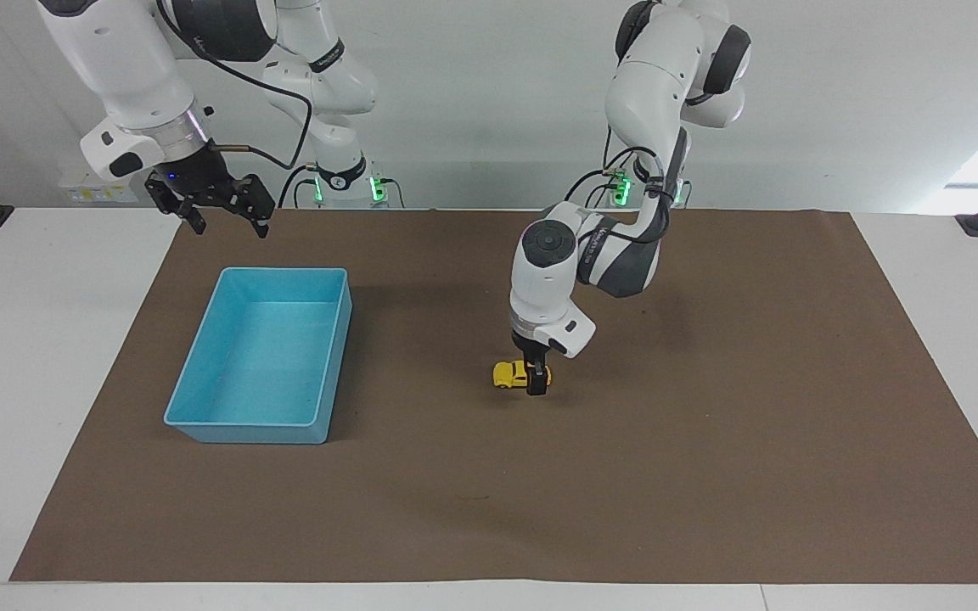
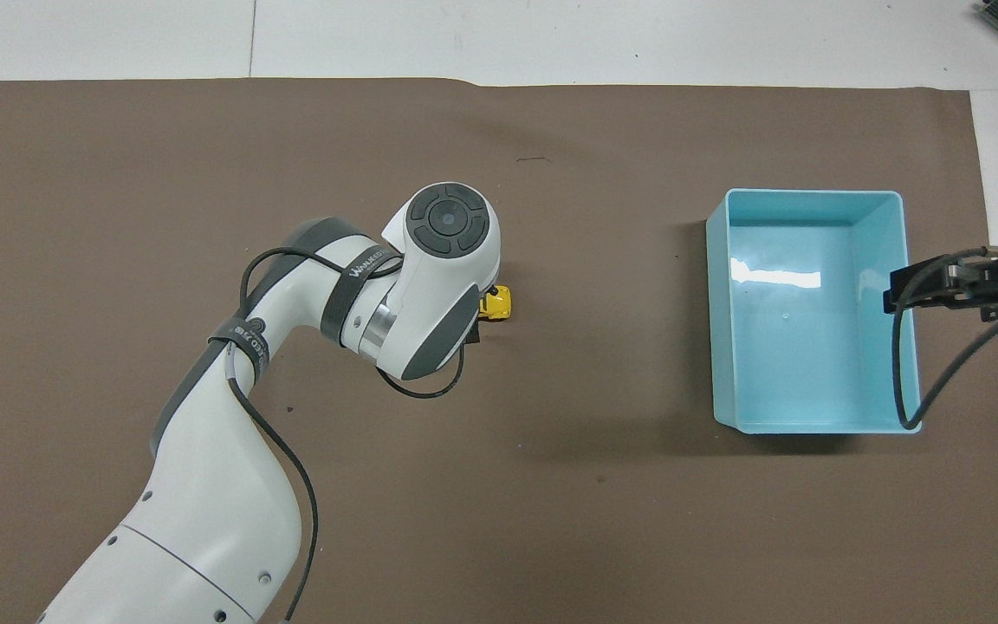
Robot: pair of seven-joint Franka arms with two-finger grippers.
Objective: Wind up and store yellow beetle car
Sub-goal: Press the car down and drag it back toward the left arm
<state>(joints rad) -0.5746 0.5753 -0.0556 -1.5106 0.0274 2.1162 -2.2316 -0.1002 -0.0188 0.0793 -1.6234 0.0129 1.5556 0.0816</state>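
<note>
Here, on the brown mat (image 1: 710,441), the blue bin (image 1: 261,356) sits under the waiting, spread-fingered right gripper (image 1: 219,210), while the left gripper (image 1: 537,379), jaws wide, straddles the yellow beetle car (image 1: 508,373) mid-mat.

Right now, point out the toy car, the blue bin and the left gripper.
Toy car (image 1: 506,373): facing view, the yellow body's uncovered end.
Blue bin (image 1: 332,356): facing view, its side wall nearest the car.
Left gripper (image 1: 538,383): facing view, fingertips down at the car.

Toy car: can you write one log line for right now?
left hand: open, down around toy car | right hand: open, waiting | bin: empty
</note>
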